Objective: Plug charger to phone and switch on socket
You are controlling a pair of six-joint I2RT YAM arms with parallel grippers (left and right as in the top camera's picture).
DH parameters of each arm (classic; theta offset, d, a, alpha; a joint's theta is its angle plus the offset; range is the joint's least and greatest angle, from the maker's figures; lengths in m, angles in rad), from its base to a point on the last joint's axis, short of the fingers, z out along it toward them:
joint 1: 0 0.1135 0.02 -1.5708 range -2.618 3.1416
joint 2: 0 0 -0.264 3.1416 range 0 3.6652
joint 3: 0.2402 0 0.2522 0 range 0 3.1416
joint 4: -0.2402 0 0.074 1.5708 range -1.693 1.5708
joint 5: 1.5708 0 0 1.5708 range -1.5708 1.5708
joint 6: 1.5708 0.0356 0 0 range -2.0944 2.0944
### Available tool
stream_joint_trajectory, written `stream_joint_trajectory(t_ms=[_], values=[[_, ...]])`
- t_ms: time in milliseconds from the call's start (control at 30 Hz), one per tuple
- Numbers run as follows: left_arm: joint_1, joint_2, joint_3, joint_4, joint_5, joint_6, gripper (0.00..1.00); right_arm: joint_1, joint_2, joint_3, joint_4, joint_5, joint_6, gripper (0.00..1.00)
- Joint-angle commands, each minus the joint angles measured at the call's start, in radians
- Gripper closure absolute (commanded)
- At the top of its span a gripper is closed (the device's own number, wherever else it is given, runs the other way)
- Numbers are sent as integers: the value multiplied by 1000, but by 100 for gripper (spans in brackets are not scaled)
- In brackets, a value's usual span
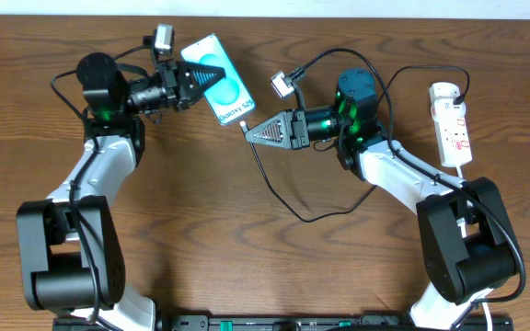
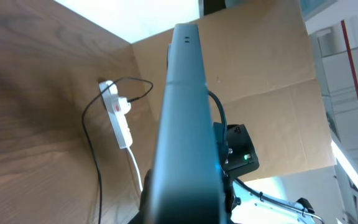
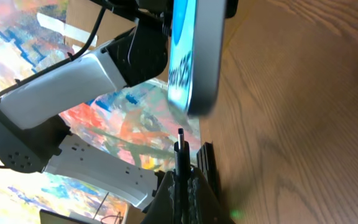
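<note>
The phone (image 1: 219, 79), teal screen with dark text, is held off the table by my left gripper (image 1: 190, 85), which is shut on its far end. In the left wrist view the phone's dark edge (image 2: 187, 124) fills the middle. My right gripper (image 1: 249, 131) is shut on the charger's connector tip (image 3: 181, 140), which points at the phone's lower end (image 3: 194, 68) with a small gap between them. The thin black charger cable (image 1: 288, 207) loops across the table. The white socket (image 1: 453, 121) lies at the far right; it also shows in the left wrist view (image 2: 118, 115).
A white plug with a black cable (image 1: 447, 92) sits in the socket's far end. A small white camera block (image 1: 283, 85) stands above the right arm. Brown cardboard (image 2: 260, 74) backs the table in the left wrist view.
</note>
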Motion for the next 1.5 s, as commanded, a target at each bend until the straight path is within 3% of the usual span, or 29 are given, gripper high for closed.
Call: stream_joint_trajectory(t_ms=[0,1467], values=[[6,-10,36,9,14,2,93,2,8,6,5,-18,6,99],[-17,-10,36,9,21,2,93,-6,8,6,23,1,10,99]])
